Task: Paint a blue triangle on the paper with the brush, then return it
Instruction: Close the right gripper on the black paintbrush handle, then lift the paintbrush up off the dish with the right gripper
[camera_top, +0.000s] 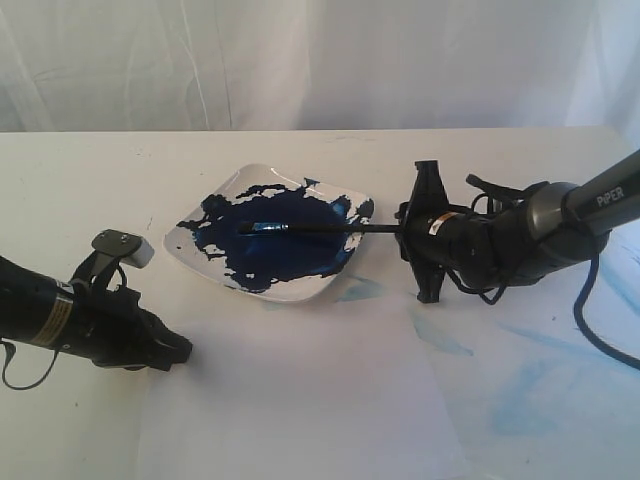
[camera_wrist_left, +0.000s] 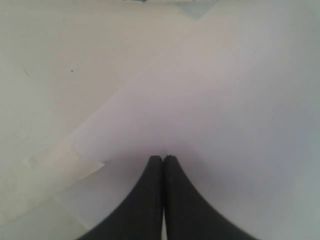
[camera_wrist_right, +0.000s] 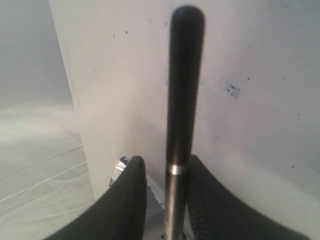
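Brush is laid, in exterior view, across dish, tip sunk in dark paint, handle end set between the parted jaws of right gripper. Paper is spread just before the dish; no triangle is seen, only faint smears. Paper edges are barely made out.

Left wrist view: left gripper is pressed together, empty, above paper.

Right wrist view: handle is straddled, a gap showing on one side. Paint could be flicked if the tip is swung by an off-centre pinch. Bristles are cut off.
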